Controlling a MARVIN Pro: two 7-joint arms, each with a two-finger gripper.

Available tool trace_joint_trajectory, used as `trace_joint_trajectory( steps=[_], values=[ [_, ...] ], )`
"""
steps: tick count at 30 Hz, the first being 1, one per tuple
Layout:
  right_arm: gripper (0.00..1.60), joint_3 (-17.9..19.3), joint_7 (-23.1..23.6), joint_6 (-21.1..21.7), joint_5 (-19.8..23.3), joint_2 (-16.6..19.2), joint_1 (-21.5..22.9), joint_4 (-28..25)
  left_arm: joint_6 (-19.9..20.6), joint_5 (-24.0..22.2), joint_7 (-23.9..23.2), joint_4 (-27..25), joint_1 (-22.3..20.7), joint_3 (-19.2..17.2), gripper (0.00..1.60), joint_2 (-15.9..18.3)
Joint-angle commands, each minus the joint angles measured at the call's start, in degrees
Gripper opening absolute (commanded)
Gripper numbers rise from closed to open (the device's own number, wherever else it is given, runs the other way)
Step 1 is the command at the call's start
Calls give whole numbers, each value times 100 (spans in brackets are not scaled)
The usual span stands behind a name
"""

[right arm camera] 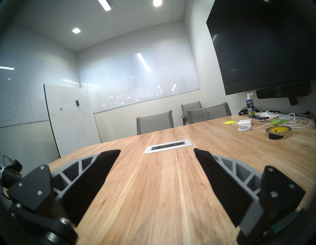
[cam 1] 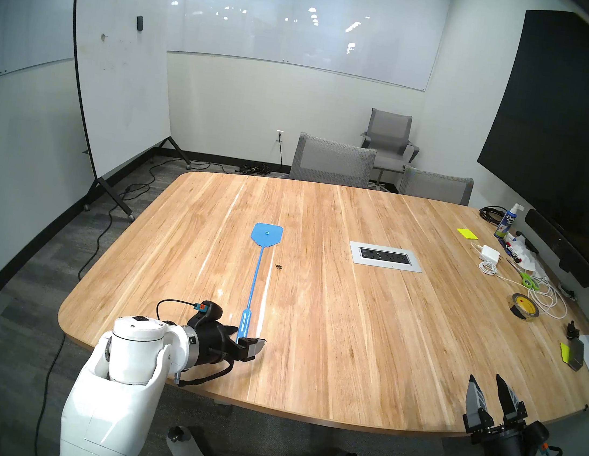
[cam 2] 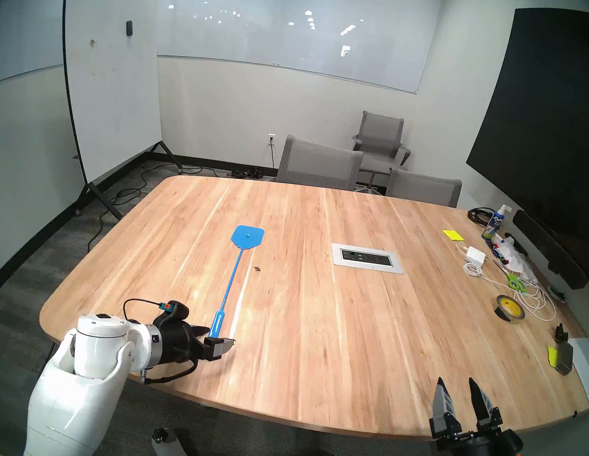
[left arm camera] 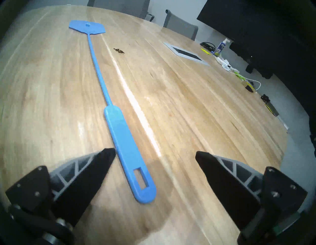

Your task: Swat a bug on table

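A blue fly swatter (cam 1: 256, 277) lies flat on the light-brown wood table (cam 1: 384, 329), head far, handle near. The bug (cam 1: 279, 267) is a tiny black speck just right of the swatter's shaft, also seen in the left wrist view (left arm camera: 119, 50). My left gripper (cam 1: 245, 337) is open, low over the table, its fingers either side of the handle's near end (left arm camera: 119, 135); the handle lies close to the left fingertip (left arm camera: 107, 154). My right gripper (cam 1: 486, 380) is open and empty above the table's near right edge, pointing up and away.
A silver power-outlet panel (cam 1: 386, 256) is inset mid-table. Along the right side lie a tape roll (cam 1: 525, 308), green scissors (cam 1: 527, 280), a white charger with cable (cam 1: 490, 254), a spray bottle (cam 1: 504, 223), sticky notes (cam 1: 466, 233) and a black knob (cam 1: 571, 329). Grey chairs (cam 1: 332, 161) stand behind.
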Motion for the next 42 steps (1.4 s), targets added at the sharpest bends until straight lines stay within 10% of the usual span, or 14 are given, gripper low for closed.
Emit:
trace_joint_trajectory(
  steps=[1, 42],
  values=[
    [160, -5, -2, -6, 34, 12, -3, -84, 10, -4, 73, 106, -28, 356, 160, -315],
    [160, -7, -7, -5, 37, 10, -6, -90, -417, -1479, 1562, 896, -642, 1727, 160, -251]
  ],
)
